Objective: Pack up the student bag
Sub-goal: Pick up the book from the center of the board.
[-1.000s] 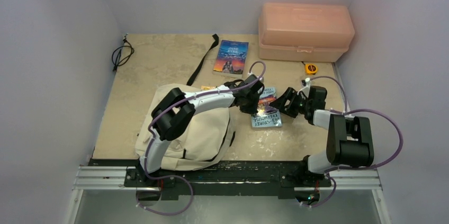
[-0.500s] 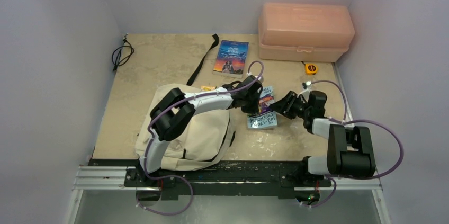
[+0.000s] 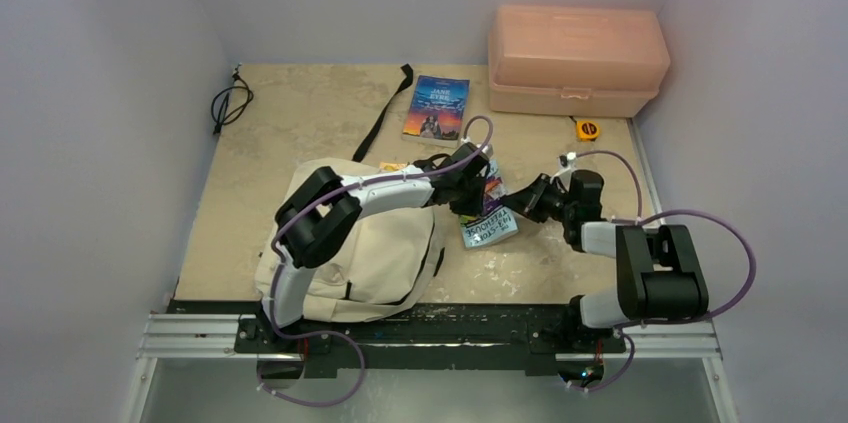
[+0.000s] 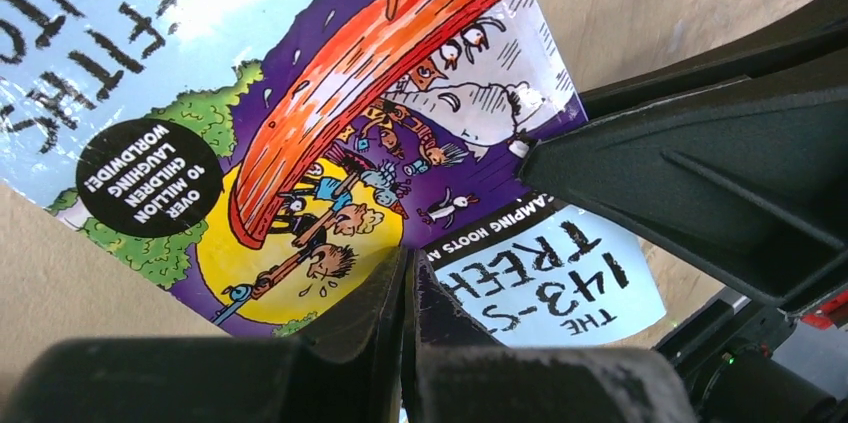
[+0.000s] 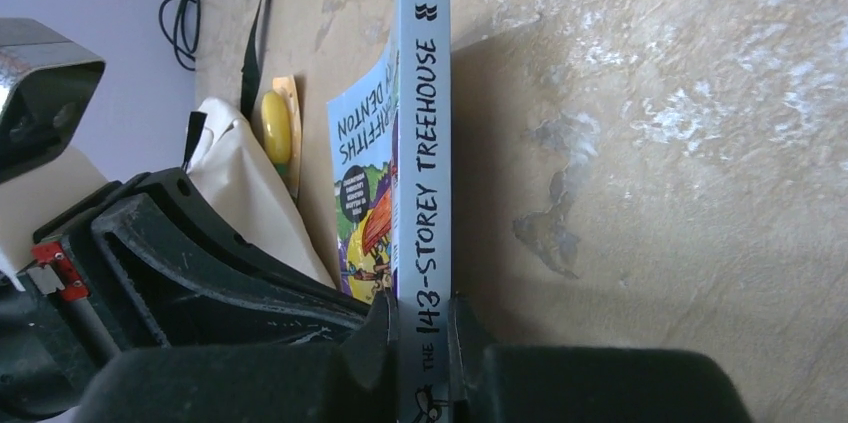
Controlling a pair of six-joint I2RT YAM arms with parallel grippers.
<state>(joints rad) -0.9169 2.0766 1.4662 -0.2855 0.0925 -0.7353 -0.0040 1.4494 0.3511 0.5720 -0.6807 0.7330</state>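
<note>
— Pinching the treehouse book (image 5: 422,123) by its spine, our right gripper (image 5: 421,323) has a finger tight on either side, and the book is tilted.
— And our left gripper (image 4: 405,288)?
— Fingers pressed together, nothing between them, tip just over the cover.
— Where's the bag (image 3: 380,253)?
— Beige, lying at the table's (image 3: 300,123) near left, just beside the book, under our left arm.

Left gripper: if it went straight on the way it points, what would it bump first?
The colourful cartoon-cover paperback book: its cover lies right ahead of the shut left gripper, perhaps touching it now.
</note>
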